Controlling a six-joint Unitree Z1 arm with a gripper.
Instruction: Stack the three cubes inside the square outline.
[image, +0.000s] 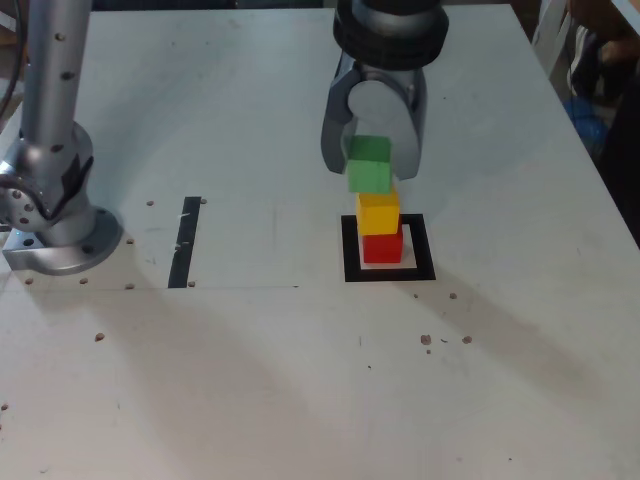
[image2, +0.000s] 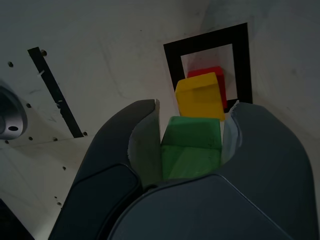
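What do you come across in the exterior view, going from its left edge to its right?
The arm's round metal base, then the straight black tape strip, then the black square outline. The stacked cubes and pincer are left out, since they overlap the outline's span.

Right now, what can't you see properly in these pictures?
- Whether the solid green cube touches the solid yellow cube: the green one hides the spot in both views.
- Most of the top of the solid red cube: the yellow cube covers it in both views.
- The rest of the round grey metal base: the wrist view's edge cuts it off.
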